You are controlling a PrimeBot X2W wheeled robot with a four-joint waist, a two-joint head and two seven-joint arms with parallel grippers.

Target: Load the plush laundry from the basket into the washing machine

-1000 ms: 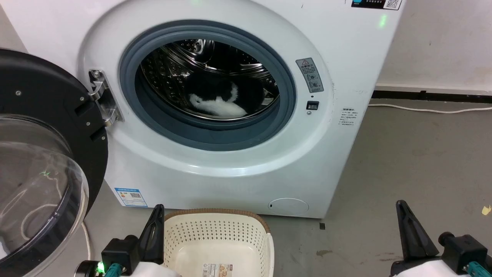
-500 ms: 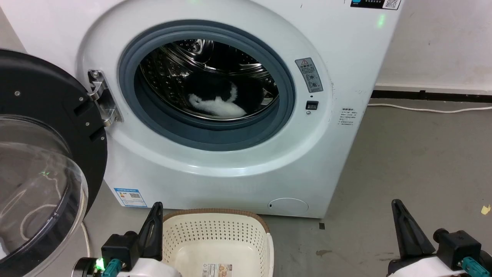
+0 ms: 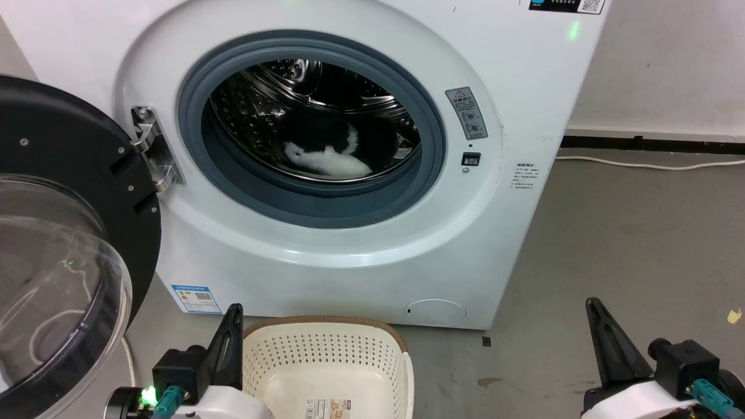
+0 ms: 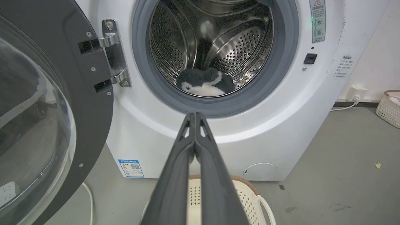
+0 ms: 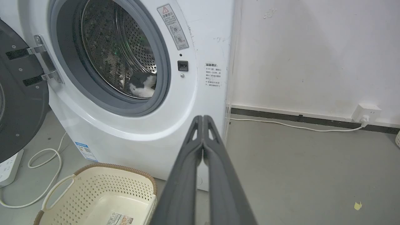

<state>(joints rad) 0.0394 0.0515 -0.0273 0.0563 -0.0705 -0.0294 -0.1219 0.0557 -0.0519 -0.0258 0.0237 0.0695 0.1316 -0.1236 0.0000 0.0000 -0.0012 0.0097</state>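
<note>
The black and white plush laundry [image 3: 329,152] lies at the bottom of the steel drum of the white washing machine [image 3: 349,250], whose round door [image 3: 64,244] stands swung open at the left. It also shows inside the drum as the plush laundry [image 4: 204,84] and the plush laundry [image 5: 143,86]. The cream basket [image 3: 326,372] sits on the floor in front of the washer, with only a label on its bottom. My left gripper [image 3: 233,317] is shut beside the basket's left rim. Well off to the basket's right, my right gripper [image 3: 592,308] is shut over the floor, holding nothing.
Grey concrete floor [image 3: 628,244] stretches to the right of the washer. A white cable [image 3: 652,167] runs along the wall base to a socket [image 5: 365,113]. Another cable [image 5: 47,162] coils on the floor at the left, beside a power strip [image 5: 7,167]. Another pale basket [image 4: 389,107] stands far right.
The whole head view has shifted slightly, so the camera moved. Both grippers sit a little further left and slightly higher in the view than before. The plush stays in the drum.
</note>
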